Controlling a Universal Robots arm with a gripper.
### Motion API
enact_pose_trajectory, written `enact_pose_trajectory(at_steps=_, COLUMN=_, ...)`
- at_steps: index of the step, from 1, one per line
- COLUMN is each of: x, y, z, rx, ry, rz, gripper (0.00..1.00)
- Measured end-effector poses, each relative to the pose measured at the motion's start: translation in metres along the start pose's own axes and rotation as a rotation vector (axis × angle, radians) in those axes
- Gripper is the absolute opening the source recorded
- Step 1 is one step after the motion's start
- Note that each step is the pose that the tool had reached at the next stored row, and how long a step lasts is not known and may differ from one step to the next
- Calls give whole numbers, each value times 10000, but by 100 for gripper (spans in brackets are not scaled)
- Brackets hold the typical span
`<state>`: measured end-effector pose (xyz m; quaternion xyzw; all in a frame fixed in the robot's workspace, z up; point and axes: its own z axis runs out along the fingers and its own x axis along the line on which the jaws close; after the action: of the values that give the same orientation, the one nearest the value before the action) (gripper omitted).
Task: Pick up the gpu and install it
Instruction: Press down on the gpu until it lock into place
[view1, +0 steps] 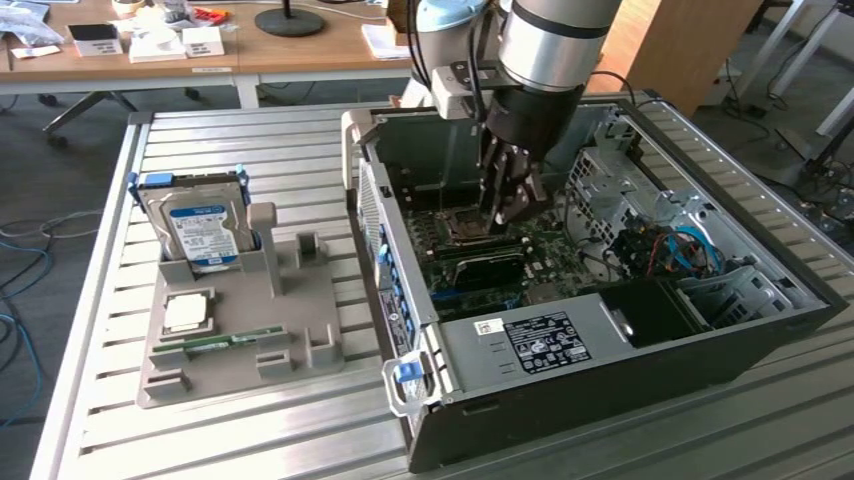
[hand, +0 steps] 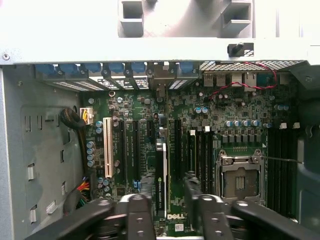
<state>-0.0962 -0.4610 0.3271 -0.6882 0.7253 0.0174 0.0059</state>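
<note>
The arm (view1: 547, 45) reached steeply down from above, wrist nearly vertical, with the gripper (view1: 514, 205) low inside the case, over the motherboard. In the wrist view the dark fingers (hand: 137, 215) stood spread apart, holding nothing.

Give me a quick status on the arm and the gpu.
Gripper open, inside the case. Gpu standing edge-on in a motherboard slot, between the fingers, released. Nothing in the way.

End effector (view1: 514, 205) inside computer case (view1: 747, 330).
</note>
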Motion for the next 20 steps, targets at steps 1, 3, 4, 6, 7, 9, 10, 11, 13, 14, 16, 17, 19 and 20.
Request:
enact_pose_trajectory(at_steps=1, x=0, y=0, z=0, rx=0, ry=0, rz=0, gripper=39)
enact_pose_trajectory(at_steps=3, x=0, y=0, z=0, rx=0, ry=0, rz=0, gripper=33)
enact_pose_trajectory(at_steps=4, x=0, y=0, z=0, rx=1, ry=0, rz=0, gripper=27)
enact_pose_trajectory(at_steps=6, x=0, y=0, z=0, rx=0, ry=0, rz=0, gripper=16)
enact_pose_trajectory(at_steps=7, x=0, y=0, z=0, rx=0, ry=0, rz=0, gripper=16)
enact_pose_trajectory(at_steps=9, x=0, y=0, z=0, rx=0, ry=0, rz=0, gripper=11)
enact_pose_trajectory(at_steps=10, x=0, y=0, z=0, rx=0, ry=0, rz=0, gripper=11)
enact_pose_trajectory(at_steps=11, x=0, y=0, z=0, rx=0, ry=0, rz=0, gripper=11)
enact_pose_trajectory(at_steps=13, x=0, y=0, z=0, rx=0, ry=0, rz=0, gripper=11)
enact_pose_trajectory(at_steps=14, x=0, y=0, z=0, rx=0, ry=0, rz=0, gripper=11)
enact_pose_trajectory(at_steps=16, x=0, y=0, z=9, rx=1, ry=-1, rz=0, gripper=11)
enact_pose_trajectory(at_steps=17, x=0, y=2, z=26, rx=9, ry=1, rz=0, gripper=11)
enact_pose_trajectory(at_steps=19, x=-1, y=2, z=63, rx=26, ry=-2, rz=-1, gripper=11)
enact_pose_trajectory(at_steps=20, x=0, y=2, z=80, rx=27, ry=-1, rz=-2, gripper=11)
